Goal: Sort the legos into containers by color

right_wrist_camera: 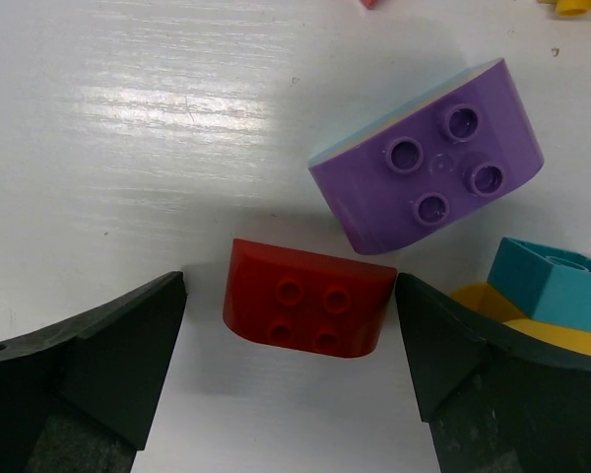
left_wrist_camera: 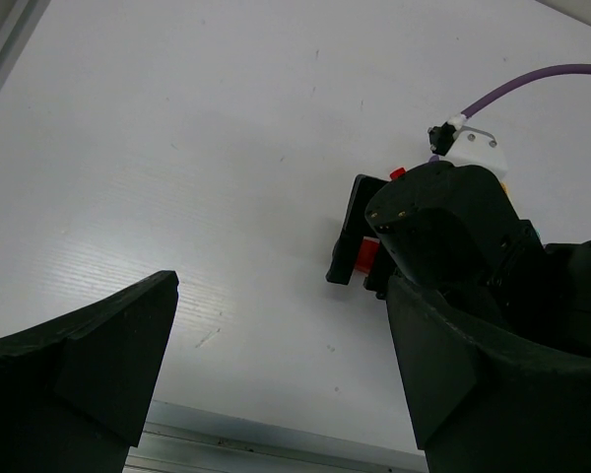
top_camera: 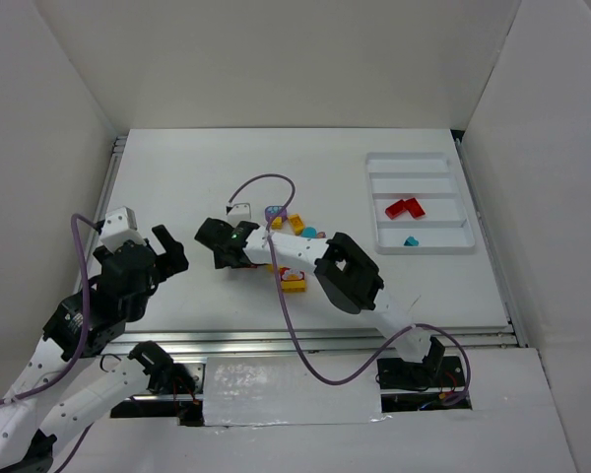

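— Any writing, label or number to read here?
— None legible. The purple brick [right_wrist_camera: 428, 182] bears only plain studs, as does the red brick [right_wrist_camera: 310, 310] at its 7 o'clock.

The right arm [top_camera: 350, 271] covers part of the brick pile [top_camera: 297, 225] — a yellow brick [right_wrist_camera: 481, 301] lies half-hidden under the teal brick [right_wrist_camera: 557, 286].

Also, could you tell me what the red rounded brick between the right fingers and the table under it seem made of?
The red rounded four-stud brick looks like hard moulded plastic, smooth and slightly glossy: crisp studs, even colour. The white table surface seems a satin laminate or plastic board, given fine parallel lines and soft glare.
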{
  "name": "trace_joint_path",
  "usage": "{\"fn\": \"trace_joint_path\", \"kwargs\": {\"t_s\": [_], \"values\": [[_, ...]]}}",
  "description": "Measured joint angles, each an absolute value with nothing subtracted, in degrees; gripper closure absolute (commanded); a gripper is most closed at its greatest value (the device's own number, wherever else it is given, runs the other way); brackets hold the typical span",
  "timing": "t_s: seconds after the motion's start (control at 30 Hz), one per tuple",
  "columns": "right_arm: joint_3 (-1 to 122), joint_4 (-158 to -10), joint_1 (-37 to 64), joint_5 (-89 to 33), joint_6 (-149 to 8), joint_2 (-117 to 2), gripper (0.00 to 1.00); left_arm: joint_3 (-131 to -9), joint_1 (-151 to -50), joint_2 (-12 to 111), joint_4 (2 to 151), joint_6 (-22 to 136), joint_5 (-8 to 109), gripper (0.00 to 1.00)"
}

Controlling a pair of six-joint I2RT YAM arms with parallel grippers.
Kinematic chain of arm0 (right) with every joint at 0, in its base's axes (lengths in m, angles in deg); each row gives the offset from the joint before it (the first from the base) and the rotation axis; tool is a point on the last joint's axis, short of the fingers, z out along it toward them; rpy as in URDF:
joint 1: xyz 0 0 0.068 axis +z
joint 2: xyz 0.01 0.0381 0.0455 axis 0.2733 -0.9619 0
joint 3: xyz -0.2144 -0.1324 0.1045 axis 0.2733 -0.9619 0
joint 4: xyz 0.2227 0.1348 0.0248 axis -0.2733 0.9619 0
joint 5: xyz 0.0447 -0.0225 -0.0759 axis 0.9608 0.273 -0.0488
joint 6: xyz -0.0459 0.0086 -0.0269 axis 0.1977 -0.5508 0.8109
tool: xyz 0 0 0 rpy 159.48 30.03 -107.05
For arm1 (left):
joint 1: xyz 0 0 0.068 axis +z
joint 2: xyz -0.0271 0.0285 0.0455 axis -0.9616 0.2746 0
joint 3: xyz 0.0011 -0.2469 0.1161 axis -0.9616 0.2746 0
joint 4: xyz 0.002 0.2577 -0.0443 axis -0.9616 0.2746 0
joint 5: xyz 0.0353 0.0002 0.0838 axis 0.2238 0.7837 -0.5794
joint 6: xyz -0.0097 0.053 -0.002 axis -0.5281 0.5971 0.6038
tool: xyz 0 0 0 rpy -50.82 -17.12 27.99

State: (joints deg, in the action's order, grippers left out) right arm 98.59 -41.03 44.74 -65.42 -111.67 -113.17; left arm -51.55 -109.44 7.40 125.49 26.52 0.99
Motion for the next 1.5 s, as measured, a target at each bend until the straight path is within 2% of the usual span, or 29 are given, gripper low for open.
{"fn": "trace_joint_path", "kwargs": {"t_s": [0.07, 0.1, 0.2, 0.27, 0.3, 0.37, 0.4, 0.67, 0.9, 1.03, 1.13, 1.23, 1.37, 1.5], "values": [[98.46, -41.34, 44.74, -65.09, -111.71, -113.17, 0.13, -51.53, -109.44, 7.40, 125.40, 26.54, 1.01, 0.00], [98.11, -41.82, 44.74, -65.00, -111.73, -113.17, 0.23, -51.53, -109.44, 7.40, 125.31, 26.54, 1.01, 0.01], [97.06, -43.09, 44.71, -65.07, -111.67, -112.76, 0.39, -51.53, -109.44, 7.40, 125.09, 26.58, 1.10, 0.00], [96.05, -43.90, 44.69, -65.00, -111.58, -112.21, 0.44, -51.55, -109.44, 7.40, 124.99, 26.73, 1.19, 0.01], [95.64, -44.20, 44.71, -64.94, -111.54, -111.97, 0.58, -51.53, -109.44, 7.40, 124.92, 26.82, 1.19, 0.00], [94.57, -45.21, 44.71, -64.83, -111.41, -111.42, 0.97, -51.53, -109.44, 7.40, 124.77, 27.37, 1.19, 0.00], [94.02, -45.67, 44.71, -64.78, -111.36, -111.07, 1.00, -51.53, -109.44, 7.40, 124.72, 27.48, 1.19, 0.01], [83.57, -53.38, 45.09, -58.69, -106.27, -104.06, 1.00, -51.53, -109.44, 6.70, 124.72, 27.59, 1.17, 0.00], [77.72, -55.85, 46.00, -55.21, -102.55, -90.66, 1.00, -51.53, -109.44, 6.70, 124.72, 27.59, 1.17, 0.00], [74.85, -56.81, 43.10, -56.50, -100.67, -81.96, 1.00, -51.53, -109.44, 6.70, 124.72, 27.59, 1.15, 0.00], [69.32, -57.14, 34.77, -56.57, -98.62, -75.77, 1.00, -51.53, -109.44, 6.67, 124.72, 27.59, 1.17, 0.01], [64.01, -57.01, 20.87, -57.48, -95.69, -72.54, 1.00, -51.53, -109.44, 6.52, 124.70, 27.59, 1.21, 0.00], [62.07, -55.48, 1.37, -58.42, -92.32, -73.52, 1.00, -51.53, -109.44, 5.98, 124.68, 27.63, 1.41, 0.01], [62.96, -54.69, -10.65, -58.60, -91.97, -75.77, 1.00, -51.53, -109.44, 5.89, 124.70, 27.65, 1.63, 0.00]]}}
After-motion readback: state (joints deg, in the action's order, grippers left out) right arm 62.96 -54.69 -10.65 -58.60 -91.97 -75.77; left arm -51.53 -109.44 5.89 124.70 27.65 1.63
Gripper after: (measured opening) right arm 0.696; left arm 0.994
